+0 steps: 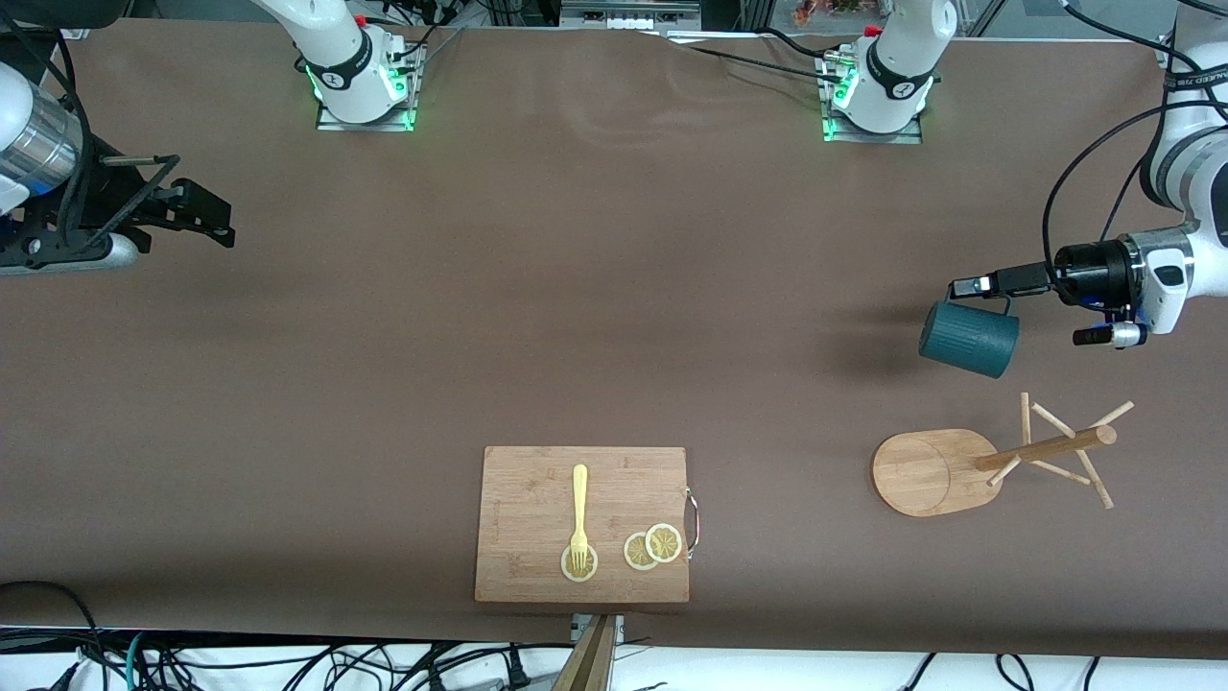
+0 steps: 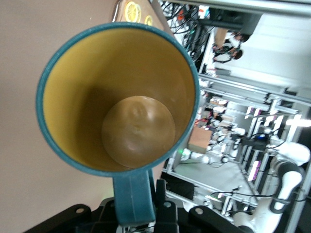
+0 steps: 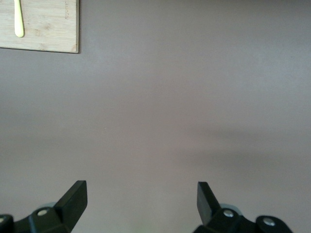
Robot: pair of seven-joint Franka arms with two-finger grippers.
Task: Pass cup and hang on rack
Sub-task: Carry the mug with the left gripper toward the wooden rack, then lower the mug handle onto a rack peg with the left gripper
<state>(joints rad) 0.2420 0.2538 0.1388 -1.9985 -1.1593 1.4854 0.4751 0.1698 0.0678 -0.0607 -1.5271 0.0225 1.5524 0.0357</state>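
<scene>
The cup (image 1: 969, 338), dark teal with a ribbed outside, hangs in the air at the left arm's end of the table. My left gripper (image 1: 979, 286) is shut on its handle. In the left wrist view the cup's mustard-yellow inside (image 2: 121, 97) fills the picture, and its handle (image 2: 132, 191) sits between the fingers (image 2: 160, 194). The rack (image 1: 935, 472) stands on the table nearer to the front camera than the cup's shadow, with its post (image 1: 1050, 447) and thin pegs free. My right gripper (image 1: 206, 213) waits open and empty over the right arm's end of the table; its fingers show spread in the right wrist view (image 3: 141, 199).
A wooden cutting board (image 1: 528, 499) lies at the table's edge nearest the front camera. On it are a yellow fork (image 1: 578, 513) and lemon slices (image 1: 652, 547). The board's corner (image 3: 48, 34) also shows in the right wrist view. Brown cloth covers the table.
</scene>
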